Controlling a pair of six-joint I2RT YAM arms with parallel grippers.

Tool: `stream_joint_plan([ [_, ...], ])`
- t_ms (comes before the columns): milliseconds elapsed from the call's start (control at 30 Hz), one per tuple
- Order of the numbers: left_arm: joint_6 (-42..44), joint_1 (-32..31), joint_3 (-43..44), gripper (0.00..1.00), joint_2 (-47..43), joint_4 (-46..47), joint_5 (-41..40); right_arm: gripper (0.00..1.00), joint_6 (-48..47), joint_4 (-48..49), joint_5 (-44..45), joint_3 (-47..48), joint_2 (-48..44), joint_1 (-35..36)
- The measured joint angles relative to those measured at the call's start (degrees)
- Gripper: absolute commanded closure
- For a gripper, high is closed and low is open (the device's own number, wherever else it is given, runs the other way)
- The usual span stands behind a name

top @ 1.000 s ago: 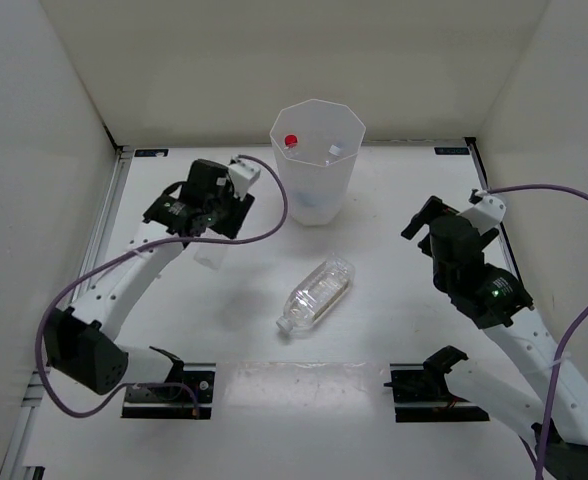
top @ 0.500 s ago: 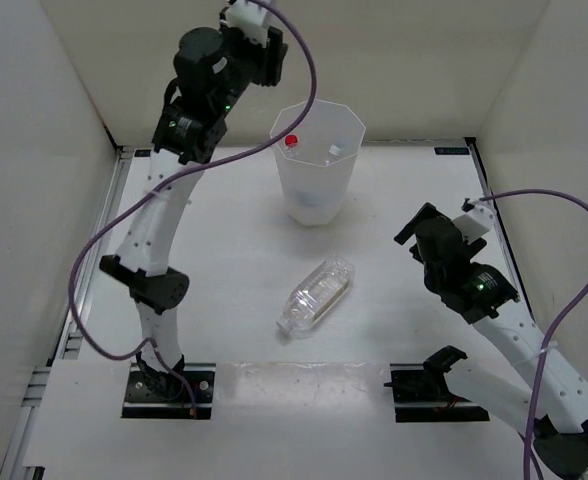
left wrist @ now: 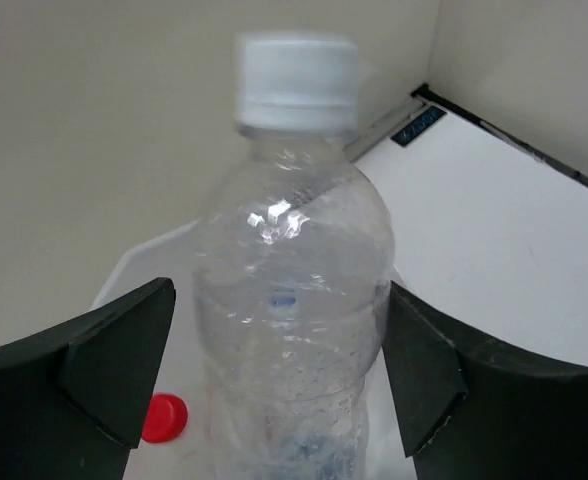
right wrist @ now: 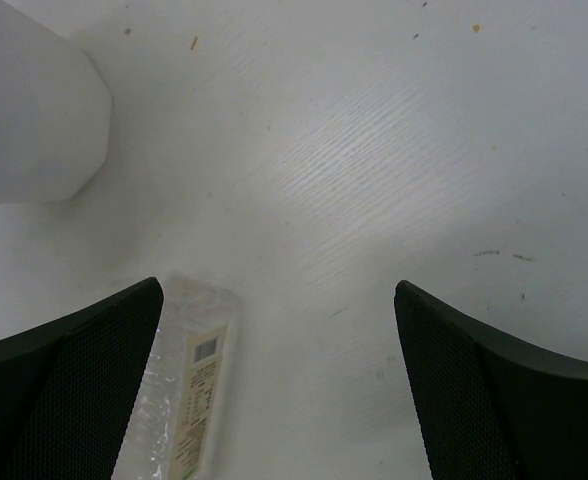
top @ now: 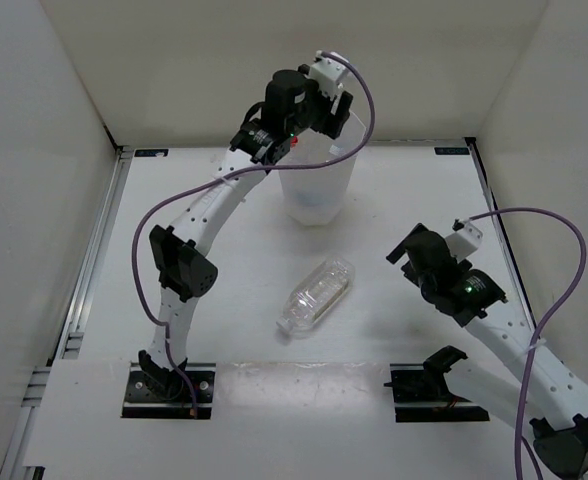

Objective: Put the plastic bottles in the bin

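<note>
My left gripper [top: 324, 105] hangs over the rim of the translucent white bin [top: 319, 190]. Its jaws stand open round a clear plastic bottle [left wrist: 284, 300] with a white cap. There is a gap between the left finger [left wrist: 114, 360] and the bottle. Below it, inside the bin [left wrist: 134, 270], lies a red cap [left wrist: 164, 417]. A fatter clear bottle [top: 316, 293] lies on its side in the middle of the table. My right gripper [top: 406, 250] is open to the right of it. In the right wrist view, that bottle [right wrist: 189, 390] lies beside the left finger.
White walls close in the table on the left, back and right. The bin's base [right wrist: 34, 110] stands beyond the lying bottle. Two black mounts [top: 169, 385] [top: 434, 385] sit at the near edge.
The left arm has swung up from the table's left side and across to above the bin, carrying the bottle, and its jaws have parted. The right arm has shifted slightly left.
</note>
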Motion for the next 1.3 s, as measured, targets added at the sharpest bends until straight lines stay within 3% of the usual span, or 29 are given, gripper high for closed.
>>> stream_joint_plan([
  [33,0.35,-0.35,-1.27,0.0,-0.33,0.33,-0.17,0.0,0.42,0.04,-0.83,0.0,0.31,0.09],
  [400,1.97,-0.28,-14.99,0.0,-8.52,0.57,-11.17,0.0,15.08,-1.49,-8.24,1.77,13.64,8.0],
  [600,3.78,-0.26,-21.7,0.0,-19.69,1.44,-20.9,0.0,19.56,-1.51,-10.23,12.0,27.43,12.22],
  [800,6.25,0.79,-37.97,0.0,-36.11,3.32,-26.86,0.0,19.23,0.22,-15.91,20.74,42.47,13.44],
  [1100,9.22,8.55,-67.21,0.0,-55.36,1.64,-30.25,0.01,16.5,0.61,-25.49,21.38,53.62,11.72],
  [1133,9.22,9.7,-69.26,0.0,-56.57,1.4,-30.25,0.05,15.8,0.76,-26.05,21.51,54.62,11.5],
  [1200,9.05,12.0,-72.83,0.0,-58.71,0.59,-30.18,0.25,14.34,0.94,-26.69,21.79,56.33,11.37],
  [1233,8.92,13.22,-73.96,0.0,-59.52,0.09,-30.14,0.47,13.88,0.61,-27.12,22.12,56.72,11.23],
  [1300,8.31,15.67,-75.36,0.0,-60.98,-0.85,-29.77,0.66,13.2,1.09,-27.43,22.23,56.7,11.15],
])
